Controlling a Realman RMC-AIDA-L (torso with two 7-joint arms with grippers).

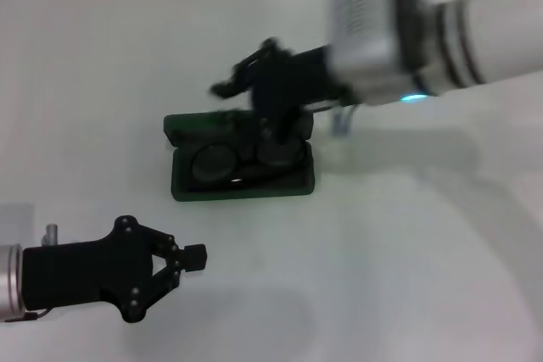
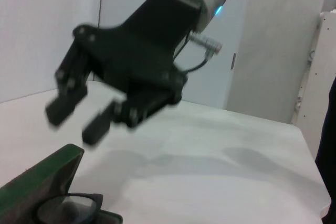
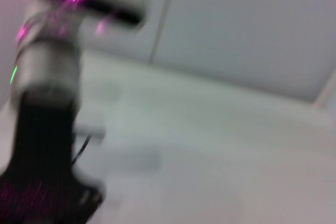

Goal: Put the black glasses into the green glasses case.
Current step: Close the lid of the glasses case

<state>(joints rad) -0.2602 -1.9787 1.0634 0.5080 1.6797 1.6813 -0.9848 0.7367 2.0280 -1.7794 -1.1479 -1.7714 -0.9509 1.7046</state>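
The green glasses case [image 1: 242,177] lies open at the table's middle, its dark green lid [image 1: 204,125] folded back on the far side. The black glasses [image 1: 246,158] rest inside the tray, rounded lenses facing up.

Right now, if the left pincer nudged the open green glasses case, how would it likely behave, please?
The green glasses case lies flat and low, so it probably slides rather than tips. Its raised lid may swing. The black glasses inside could rattle.

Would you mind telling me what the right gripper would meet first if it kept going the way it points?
Probably the black glasses lying in the open green glasses case, just below the right gripper; depth is uncertain.
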